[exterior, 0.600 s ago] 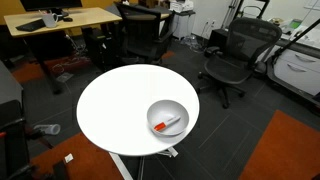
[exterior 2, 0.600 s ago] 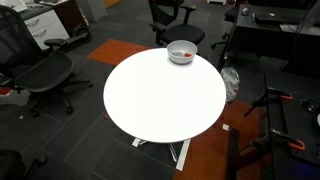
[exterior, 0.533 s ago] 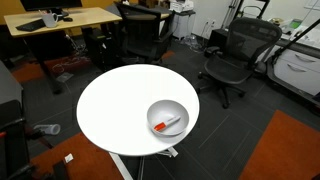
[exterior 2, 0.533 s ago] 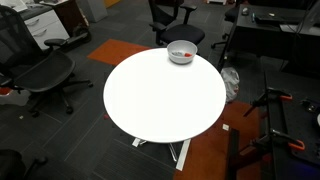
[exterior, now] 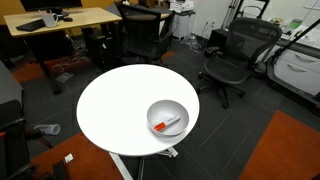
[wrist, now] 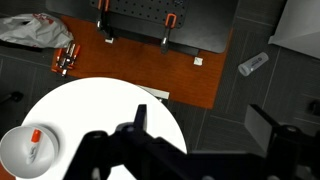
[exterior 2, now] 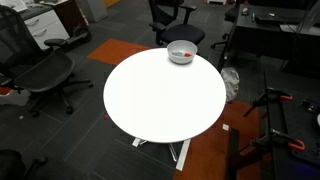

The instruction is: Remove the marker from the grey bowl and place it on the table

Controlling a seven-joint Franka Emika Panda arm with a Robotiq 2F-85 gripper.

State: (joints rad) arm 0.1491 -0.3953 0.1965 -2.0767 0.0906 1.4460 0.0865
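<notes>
On the table (exterior: 110, 110), the grey bowl (exterior: 172, 107), the marker (exterior: 167, 124) lying inside

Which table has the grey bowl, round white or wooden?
The round white table: the shallow light grey bowl sits near its edge, red-and-white marker inside; the rectangular wooden desk has none.

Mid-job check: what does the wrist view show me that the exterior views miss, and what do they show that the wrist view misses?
Only the wrist view: the gripper, jaws apart and empty, well off to one side of the grey bowl. Only the exterior views: the pedestal under the table, the wooden desk and the office chairs; the gripper is out of frame there. Shared: the white table, the grey bowl near its edge, and the marker lying inside it, not yet taken out.
</notes>
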